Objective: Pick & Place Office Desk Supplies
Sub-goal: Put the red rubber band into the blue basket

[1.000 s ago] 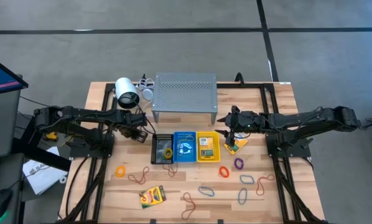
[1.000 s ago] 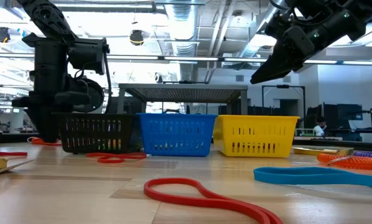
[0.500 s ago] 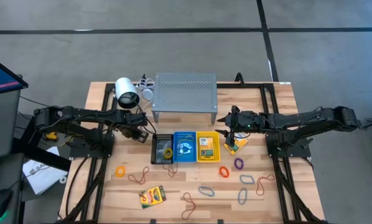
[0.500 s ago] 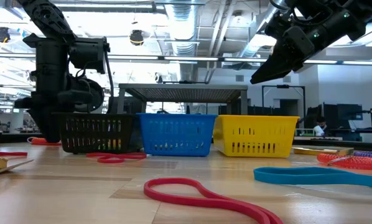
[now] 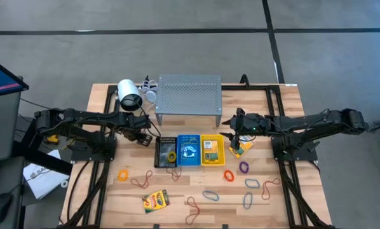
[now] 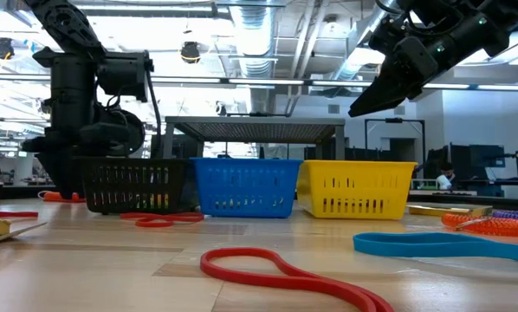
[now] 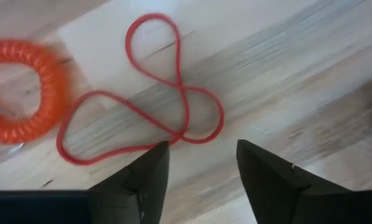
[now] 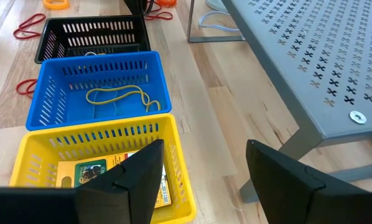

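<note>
We see the left hand (image 7: 198,180) low over the wooden table (image 5: 276,210), beside the black slatted basket (image 5: 164,154), its fingers spread with nothing between them. Just past its fingertips lies a thin red rubber-band loop twisted into a figure of eight (image 7: 150,93), and next to that an orange coiled band (image 7: 21,93). The right hand (image 8: 201,180) hangs above the yellow slatted basket (image 8: 105,171), fingers also spread and empty, with the blue slatted basket (image 8: 99,87) beyond it holding a yellowish band. A yellow-and-green crayon box (image 8: 89,174) already lies in the yellow basket; another (image 5: 156,200) sits near the table's front edge among loose bands in red, blue and purple.

The main risk we judge is a missed pinch: the red loop lies flat and thin, so fingers closing slightly high would meet above it, and fingers pressed too low would scrape the wood and flick the band aside. Its crossing point sits near one fingertip, not centred, so a closure here might catch only one strand and let it slip on lifting. The orange coil is near enough to be dragged along. From the low view we cannot be sure how far the left hand stands off the table, so contact may come earlier than it looks. The black basket's wall close by could also be nudged.
</note>
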